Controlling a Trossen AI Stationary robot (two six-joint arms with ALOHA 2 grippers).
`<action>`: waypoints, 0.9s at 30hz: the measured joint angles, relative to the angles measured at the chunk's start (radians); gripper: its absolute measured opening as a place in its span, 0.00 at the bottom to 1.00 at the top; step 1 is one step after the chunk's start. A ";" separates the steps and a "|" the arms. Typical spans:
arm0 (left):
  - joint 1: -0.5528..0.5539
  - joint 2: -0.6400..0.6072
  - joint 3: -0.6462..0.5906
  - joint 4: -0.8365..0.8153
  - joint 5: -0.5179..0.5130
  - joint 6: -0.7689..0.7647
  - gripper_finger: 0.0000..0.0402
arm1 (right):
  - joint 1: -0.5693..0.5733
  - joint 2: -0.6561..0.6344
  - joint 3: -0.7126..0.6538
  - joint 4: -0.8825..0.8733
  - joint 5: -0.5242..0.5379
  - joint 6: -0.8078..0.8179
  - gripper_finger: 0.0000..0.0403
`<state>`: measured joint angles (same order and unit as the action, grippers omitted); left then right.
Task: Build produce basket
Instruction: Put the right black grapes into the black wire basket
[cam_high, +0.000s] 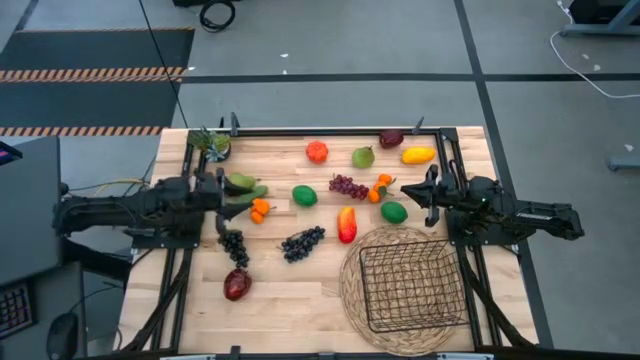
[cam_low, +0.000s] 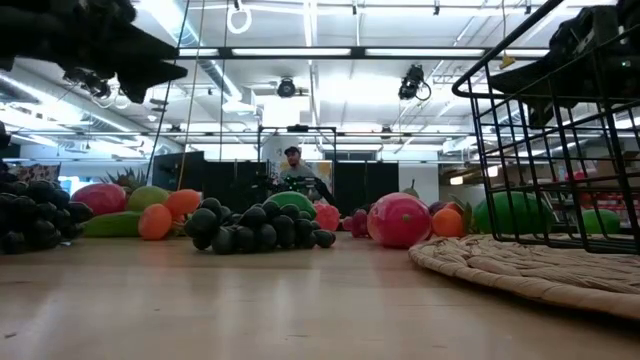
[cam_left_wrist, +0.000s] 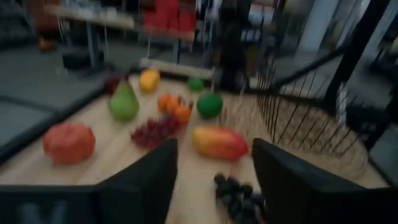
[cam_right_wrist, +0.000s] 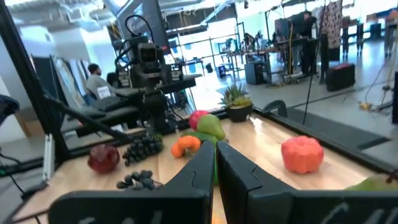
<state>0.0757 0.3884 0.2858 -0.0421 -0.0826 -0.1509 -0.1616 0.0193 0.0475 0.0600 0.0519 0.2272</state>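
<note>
The produce lies scattered on the wooden table: a mango (cam_high: 347, 224), red grapes (cam_high: 348, 186), dark grape bunches (cam_high: 302, 242) (cam_high: 234, 246), a green pear (cam_high: 362, 157), a tomato (cam_high: 317, 151) and others. The black wire basket (cam_high: 412, 285) stands on a round woven mat (cam_high: 350, 290) at the near right, with nothing in it. My left gripper (cam_high: 226, 200) (cam_left_wrist: 214, 163) hangs open above the table's left side, holding nothing. My right gripper (cam_high: 404, 189) (cam_right_wrist: 216, 149) is shut and empty, level above the right side, next to an orange cluster (cam_high: 380, 187).
A small potted succulent stands at the far left corner. A pear (cam_high: 241, 182), a cucumber (cam_high: 245, 197) and small oranges (cam_high: 260, 209) lie close under the left gripper. A red fruit (cam_high: 237, 285) lies near left. Bare wood shows at the near middle (cam_high: 300, 300).
</note>
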 joint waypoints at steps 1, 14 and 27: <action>0.000 0.041 0.020 -0.018 0.000 0.000 0.58 | 0.000 0.000 0.000 -0.001 0.000 0.018 0.06; -0.002 0.604 0.334 -0.230 0.038 -0.016 0.63 | 0.000 0.000 0.000 0.007 0.216 -0.002 0.06; -0.100 1.088 0.774 -0.564 0.143 -0.025 0.64 | 0.000 0.001 0.000 -0.119 0.273 0.030 0.34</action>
<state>-0.0241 1.4761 1.0595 -0.6057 0.0600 -0.1760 -0.1616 0.0204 0.0475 -0.0595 0.3248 0.2571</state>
